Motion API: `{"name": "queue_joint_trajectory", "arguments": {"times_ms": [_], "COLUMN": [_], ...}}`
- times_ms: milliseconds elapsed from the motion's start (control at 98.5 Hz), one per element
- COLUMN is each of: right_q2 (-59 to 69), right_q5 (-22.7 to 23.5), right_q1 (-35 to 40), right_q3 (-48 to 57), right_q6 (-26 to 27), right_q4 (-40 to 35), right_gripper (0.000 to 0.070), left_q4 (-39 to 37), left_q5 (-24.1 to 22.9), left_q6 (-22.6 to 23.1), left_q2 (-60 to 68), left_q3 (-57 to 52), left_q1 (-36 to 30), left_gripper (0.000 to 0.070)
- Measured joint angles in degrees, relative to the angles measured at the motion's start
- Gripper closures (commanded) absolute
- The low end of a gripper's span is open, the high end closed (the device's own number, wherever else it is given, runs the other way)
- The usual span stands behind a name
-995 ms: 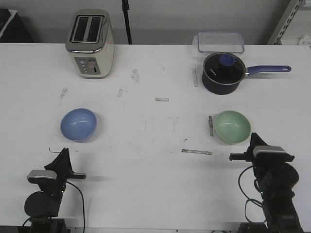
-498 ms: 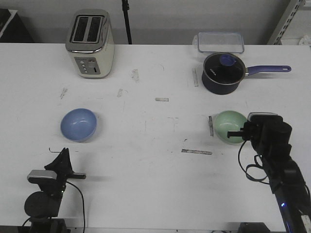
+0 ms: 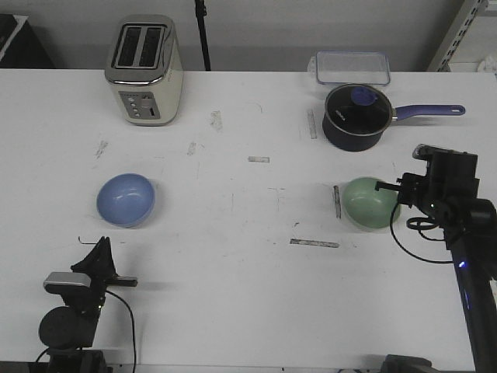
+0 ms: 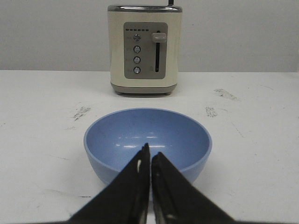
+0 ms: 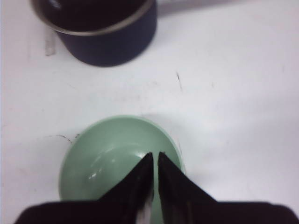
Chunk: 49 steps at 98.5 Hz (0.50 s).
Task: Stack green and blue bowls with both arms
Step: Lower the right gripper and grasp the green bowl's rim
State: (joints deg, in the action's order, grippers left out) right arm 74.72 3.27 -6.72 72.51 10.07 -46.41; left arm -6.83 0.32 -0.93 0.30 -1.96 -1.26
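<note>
**Op:** Right gripper (image 5: pixel 153 161) hangs over the green bowl (image 3: pixel 371 203), fingers pressed together, holding nothing. I'd guess it's lining up on the rim. Bowl sits near the saucepan (image 3: pixel 356 116).

**Obs:** Left side?

**Op:** Left gripper (image 4: pixel 150 161) low at the table's near edge, pinched closed and empty, aimed at the blue bowl (image 3: pixel 126 199), which sits in front of the toaster (image 3: pixel 144 70). Bowls well apart; neither lifted.
</note>
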Motion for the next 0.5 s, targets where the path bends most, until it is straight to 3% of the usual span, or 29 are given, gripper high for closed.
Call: {"name": "queue_joint_trajectory", "arguments": {"times_ms": [51, 173, 223, 406, 498], "right_q2": [0.92, 2.75, 3.37, 5.01, 6.03], "right_q5": [2.03, 5.25, 5.75, 7.93, 11.08], "right_q1": [-1.60, -5.07, -6.23, -9.18, -9.49], "right_q3": [0.00, 0.00, 0.00, 0.00, 0.00], "right_q6": [0.83, 1.66, 1.81, 1.77, 1.60], "right_q4": [-0.81, -2.01, -2.10, -2.16, -2.16], "right_gripper": [0.0642, 0.0385, 0.0311, 0.0262, 0.0168], "left_q4": [0.02, 0.02, 0.00, 0.00, 0.00], "left_q5": [0.00, 0.00, 0.00, 0.00, 0.00], "left_q6": [0.00, 0.00, 0.00, 0.02, 0.00], "left_q2": [0.00, 0.00, 0.00, 0.00, 0.00], "left_q3": [0.00, 0.00, 0.00, 0.00, 0.00], "left_q1": [0.00, 0.00, 0.00, 0.00, 0.00], "left_gripper": [0.0698, 0.0698, 0.0698, 0.0699, 0.0698]}}
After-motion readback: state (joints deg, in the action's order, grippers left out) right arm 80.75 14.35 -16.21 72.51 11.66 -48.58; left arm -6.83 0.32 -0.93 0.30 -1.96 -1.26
